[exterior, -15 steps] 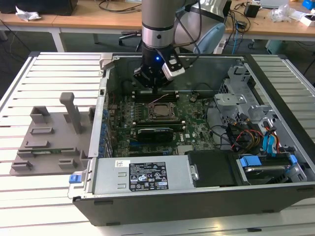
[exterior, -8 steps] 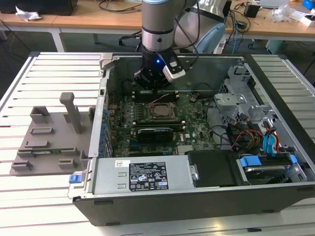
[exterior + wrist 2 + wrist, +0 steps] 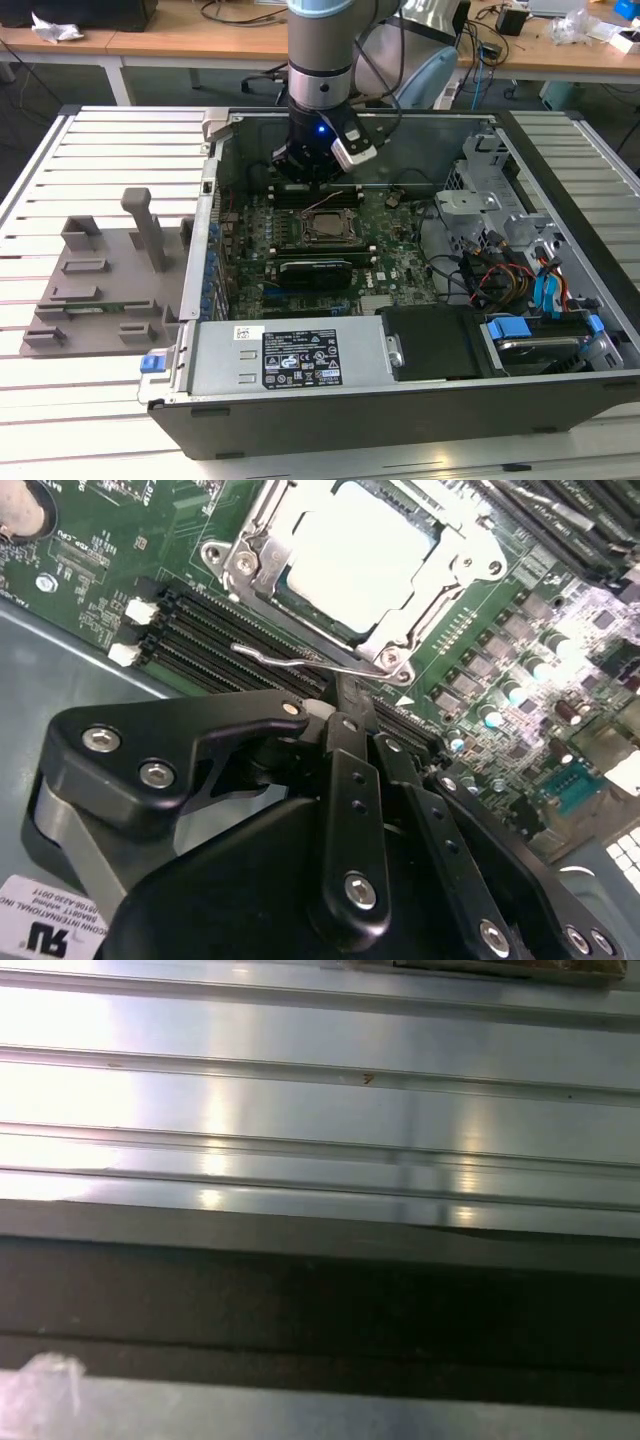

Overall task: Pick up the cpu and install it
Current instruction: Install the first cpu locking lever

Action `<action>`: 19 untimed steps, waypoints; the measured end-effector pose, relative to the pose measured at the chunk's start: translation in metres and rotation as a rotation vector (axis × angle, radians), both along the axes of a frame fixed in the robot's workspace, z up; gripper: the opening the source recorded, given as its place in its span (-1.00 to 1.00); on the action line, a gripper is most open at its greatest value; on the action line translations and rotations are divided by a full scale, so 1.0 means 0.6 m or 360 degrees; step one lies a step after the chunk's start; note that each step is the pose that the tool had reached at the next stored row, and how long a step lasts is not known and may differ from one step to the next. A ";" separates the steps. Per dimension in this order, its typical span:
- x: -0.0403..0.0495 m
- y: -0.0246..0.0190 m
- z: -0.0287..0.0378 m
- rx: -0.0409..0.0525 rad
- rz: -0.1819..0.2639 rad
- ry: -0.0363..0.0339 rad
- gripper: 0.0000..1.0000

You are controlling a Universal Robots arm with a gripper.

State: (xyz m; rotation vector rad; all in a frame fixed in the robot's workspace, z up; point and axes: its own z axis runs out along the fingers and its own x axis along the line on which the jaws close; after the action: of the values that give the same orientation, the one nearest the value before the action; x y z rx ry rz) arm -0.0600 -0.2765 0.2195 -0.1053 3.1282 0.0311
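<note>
While the arm [image 3: 320, 50] stands nearly upright over the open computer case [image 3: 400, 400], we see its tool [image 3: 312, 172] lowered inside, hovering just above the memory slots on the far side of the socket [image 3: 325, 228]. From the second wrist view, the tool's [image 3: 345, 705] fingers [image 3: 352, 780] appear drawn narrow together with nothing between them. We find the cpu [image 3: 355, 555] already lying in the socket [image 3: 400, 620] on the green motherboard [image 3: 560, 720], the metal retention lever [image 3: 300, 660] just beside the fingertips.
</note>
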 end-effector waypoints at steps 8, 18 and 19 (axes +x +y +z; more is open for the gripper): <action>0.002 -0.0004 -0.011 0.0004 0.0013 0.0002 -0.79; 0.026 -0.0018 -0.015 0.0005 0.0013 0.0004 -0.79; 0.029 -0.0018 -0.016 0.0005 0.0013 0.0005 -0.79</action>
State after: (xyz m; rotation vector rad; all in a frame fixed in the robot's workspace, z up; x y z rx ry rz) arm -0.0425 -0.2776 0.2099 -0.1185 3.1308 0.0359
